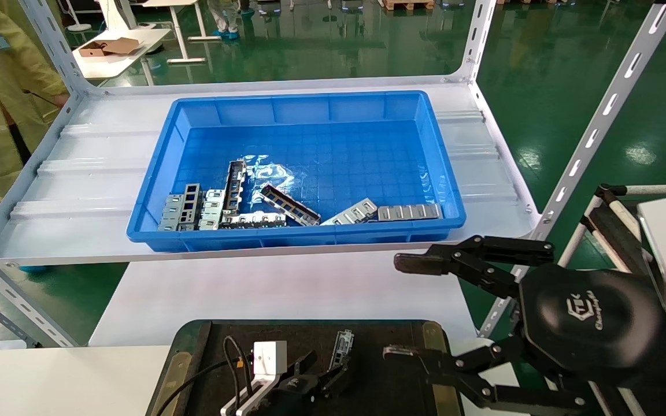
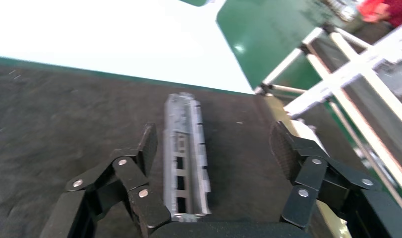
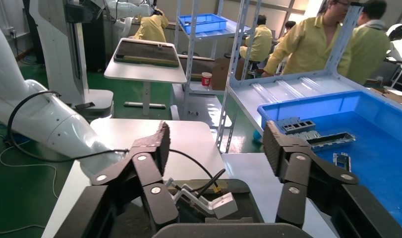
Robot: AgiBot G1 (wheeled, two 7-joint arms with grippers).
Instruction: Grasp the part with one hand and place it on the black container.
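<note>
Part (image 2: 185, 156) lies on black container (image 2: 65, 124) between open left pincer (image 2: 213, 148) fingers

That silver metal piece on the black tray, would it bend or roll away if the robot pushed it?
Probably neither. The part looks like folded sheet metal with side walls, so likely stiff. It lies flat on the black container, whose surface looks matte, so it would likely slide, not roll. The cut-outs suggest it's light. The left gripper is open around it.

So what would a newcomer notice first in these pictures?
Probably the blue bin on the white shelf, with metal parts piled at its near edge. Nearer, the left gripper hangs open over a silver channel part lying on the black tray; the right gripper hovers open beside it.
</note>
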